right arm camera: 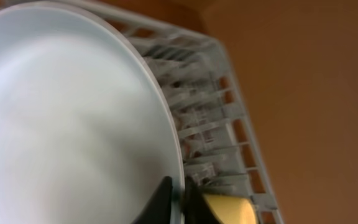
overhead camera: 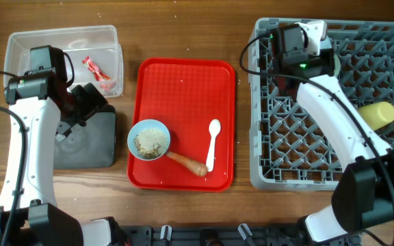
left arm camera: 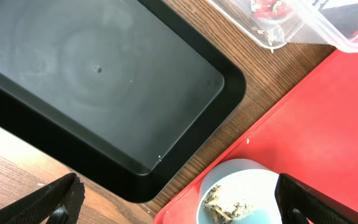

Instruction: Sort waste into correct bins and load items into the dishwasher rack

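White plate (right arm camera: 61,124) is at the upper-left corner of the dishwasher rack (overhead camera: 258,137) in the overhead frame, with my right tool (right arm camera: 176,198) closed narrow on its rim. I judge it stiff, glossy, slippery and breakable, so the rim is the only hold. Only the right wrist view shows that pinch; overhead, my arm hides it. My left tool (left arm camera: 178,186) gapes wide between the black tray (left arm camera: 104,81) and the light-blue bowl (left arm camera: 247,186).
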Tool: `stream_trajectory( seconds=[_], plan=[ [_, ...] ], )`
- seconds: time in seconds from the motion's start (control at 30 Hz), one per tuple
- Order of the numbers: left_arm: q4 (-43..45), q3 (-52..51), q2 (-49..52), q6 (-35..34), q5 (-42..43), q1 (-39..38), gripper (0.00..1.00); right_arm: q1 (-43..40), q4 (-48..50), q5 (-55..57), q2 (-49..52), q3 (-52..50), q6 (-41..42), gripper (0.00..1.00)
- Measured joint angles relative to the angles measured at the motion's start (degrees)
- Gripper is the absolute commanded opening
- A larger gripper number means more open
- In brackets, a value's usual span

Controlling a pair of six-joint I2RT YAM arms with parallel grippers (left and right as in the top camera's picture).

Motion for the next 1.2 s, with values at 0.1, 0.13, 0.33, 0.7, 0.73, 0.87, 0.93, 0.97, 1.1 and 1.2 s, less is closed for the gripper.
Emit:
stream_trajectory(
  seconds=[0.1, 0.13, 0.33, 0.7, 0.73, 0.87, 0.93, 0.97, 1.1, 1.2],
  plan=[
    [-0.1, 0.0, 0.0, 0.0, 0.0, 0.0, 1.0, 4.4, -2.3, -3.1, 0.5, -0.4, 2.8, 0.86],
    [-0.1, 0.0, 0.0, 0.0, 0.0, 0.0, 1.0, 5.6, -2.5, -3.7, 0.4, -0.4, 3.5, 0.94],
    [-0.1, 0.0, 0.0, 0.0, 0.0, 0.0, 1.0, 6.2, -6.4, -7.2, -4.8, -0.5, 7.7, 1.0],
    [-0.1, 0.0, 0.0, 0.0, 4.0, -1.9, 1.0, 6.1, -6.0, -62.3, -15.1, -0.5, -0.8, 1.0],
    [-0.1, 0.0, 0.0, 0.0, 4.3, -3.1, 1.0, 6.1, -6.6, -64.4, -14.6, -0.5, -0.6, 1.0],
    [-0.1, 0.0, 0.0, 0.0, 5.4, -10.4, 1.0, 6.1, -10.3, -69.2, -11.6, -0.5, -0.2, 1.0],
    [0.4, 0.0, 0.1, 0.0, 5.8, -15.6, 1.0, 6.1, -12.3, -70.1, -9.7, -0.5, -0.2, 1.0],
    [1.2, -0.1, 0.1, 0.0, 5.8, -18.2, 1.0, 6.1, -12.8, -70.3, -9.1, -0.5, -0.2, 1.0],
    [5.4, -1.9, 1.5, 0.0, 6.0, -27.2, 0.99, 6.1, -13.5, -70.6, -8.7, -0.5, 0.0, 1.0],
    [7.9, -2.6, 3.5, -0.2, 6.0, -32.6, 0.98, 6.1, -13.5, -70.4, -8.7, -0.5, 0.0, 1.0]
  ],
)
